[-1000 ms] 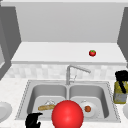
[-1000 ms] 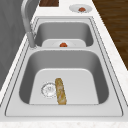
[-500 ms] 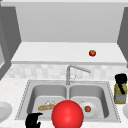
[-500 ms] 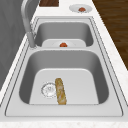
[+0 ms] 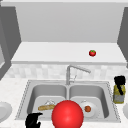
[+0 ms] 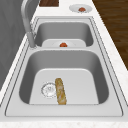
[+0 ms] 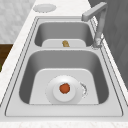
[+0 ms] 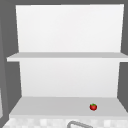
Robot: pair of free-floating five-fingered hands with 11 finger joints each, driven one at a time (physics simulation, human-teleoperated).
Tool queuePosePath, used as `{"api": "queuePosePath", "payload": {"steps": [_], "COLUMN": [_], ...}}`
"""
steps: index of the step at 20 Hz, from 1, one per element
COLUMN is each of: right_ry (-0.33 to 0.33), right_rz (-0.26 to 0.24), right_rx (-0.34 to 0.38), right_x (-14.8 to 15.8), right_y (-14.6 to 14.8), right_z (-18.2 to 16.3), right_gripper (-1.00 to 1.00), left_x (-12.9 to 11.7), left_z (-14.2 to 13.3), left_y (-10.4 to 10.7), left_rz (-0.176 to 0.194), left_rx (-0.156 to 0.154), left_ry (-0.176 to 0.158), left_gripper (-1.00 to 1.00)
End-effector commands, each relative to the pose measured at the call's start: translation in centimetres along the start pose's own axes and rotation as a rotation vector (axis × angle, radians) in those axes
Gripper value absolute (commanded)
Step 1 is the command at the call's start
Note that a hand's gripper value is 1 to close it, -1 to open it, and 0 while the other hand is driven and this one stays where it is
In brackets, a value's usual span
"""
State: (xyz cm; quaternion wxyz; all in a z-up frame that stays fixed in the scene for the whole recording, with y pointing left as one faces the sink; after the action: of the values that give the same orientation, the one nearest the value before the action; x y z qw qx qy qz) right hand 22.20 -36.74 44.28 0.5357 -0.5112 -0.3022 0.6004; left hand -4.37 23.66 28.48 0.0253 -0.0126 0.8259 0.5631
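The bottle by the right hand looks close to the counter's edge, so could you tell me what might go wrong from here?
The right hand sits on top of the bottle, which stands upright beside the sink; a sideways push might tip it into the right basin, onto the plate. The red ball blocks the front view of the sink's middle, so contact there may be misjudged.

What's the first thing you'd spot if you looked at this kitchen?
The big red ball right at the front of the double sink jumps out first. Next come the two black hands: the left hand at the sink's front left corner, and the right hand curled on a yellowish bottle held in the air at the right. A small tomato sits alone on the shelf above.
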Motion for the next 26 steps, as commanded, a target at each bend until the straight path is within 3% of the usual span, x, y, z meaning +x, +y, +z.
{"api": "queuePosePath", "payload": {"steps": [1, 17, 26], "right_ry": [-0.003, -0.013, -0.041], "right_rz": [0.012, -0.008, 0.008], "right_rx": [-0.051, -0.065, -0.065], "right_x": [-0.8, -3.8, -5.7], "right_y": [1.6, 6.4, 8.8], "right_z": [-3.0, -13.6, -18.2], "right_gripper": [1.0, 1.0, 1.0], "left_x": [0.0, 0.0, 0.0], "left_z": [0.0, 0.0, 0.0], "left_y": [0.0, 0.0, 0.0], "left_rz": [0.0, 0.0, 0.0], "left_rx": [0.0, 0.0, 0.0], "left_ry": [0.0, 0.0, 0.0], "left_gripper": [0.0, 0.0, 0.0]}}
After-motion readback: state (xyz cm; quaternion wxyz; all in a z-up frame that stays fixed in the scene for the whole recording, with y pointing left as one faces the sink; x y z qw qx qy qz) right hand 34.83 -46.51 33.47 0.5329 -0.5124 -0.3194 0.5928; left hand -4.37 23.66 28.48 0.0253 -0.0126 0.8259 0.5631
